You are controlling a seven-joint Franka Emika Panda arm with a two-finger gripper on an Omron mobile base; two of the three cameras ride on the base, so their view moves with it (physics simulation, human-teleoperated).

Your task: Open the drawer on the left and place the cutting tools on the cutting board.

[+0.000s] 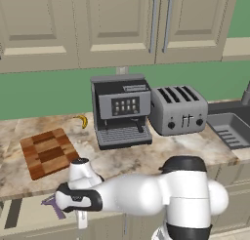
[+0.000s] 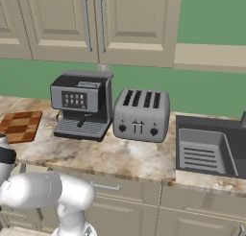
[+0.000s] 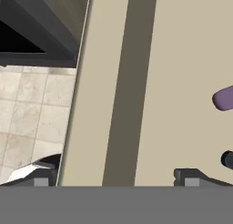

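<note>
The jaws stand spread, one tip low at each side of the hand view, with nothing between them; the gripper (image 3: 116, 182) looks straight down into the drawer (image 3: 182, 59), which already stands pulled out. The purple cutting tool (image 1: 52, 206) lies on the drawer floor just beside the hand, not yet grasped. So the opening looks done, while lifting the tool onto the cutting board (image 1: 48, 152) on the counter (image 1: 161, 153) remains.

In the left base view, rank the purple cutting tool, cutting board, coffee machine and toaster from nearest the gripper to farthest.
1. Purple cutting tool, just left of the gripper, in the open drawer.
2. Cutting board, on the counter above.
3. Coffee machine, centre.
4. Toaster, right.
</note>
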